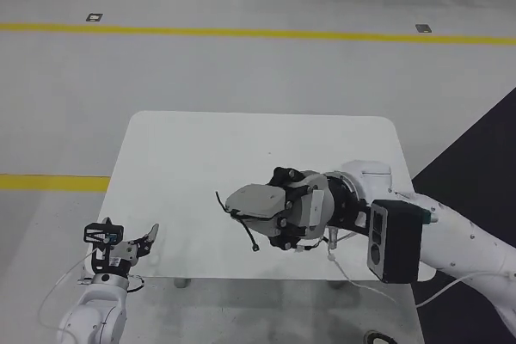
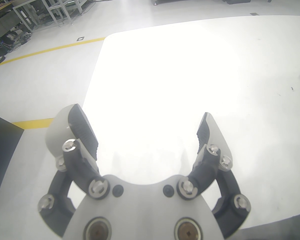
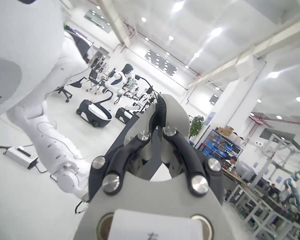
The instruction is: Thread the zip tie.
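Here, the right arm comes in from the table's (image 1: 198,146) right side and lies across its near half, forearm roughly level, wrist turned so that its camera faces out into the room and up at the ceiling. The right gripper (image 1: 230,206) points toward the table's middle, and its fingers (image 3: 170,111) are pressed together on the zip tie (image 1: 249,238). The tie is a thin black strip held crosswise in that grip. A short piece curls out on the far side of the fingertips, and a longer piece runs out toward the near edge, ending in a small knob. Its two ends are apart, so it forms no loop. It does not touch the tabletop.

The left arm rises from below the table's near left corner, with its wrist just off the edge. The left gripper (image 1: 133,241) aims across the tabletop, with its fingers (image 2: 82,126) spread wide apart and nothing between them. It is well apart from the right gripper and the tie.
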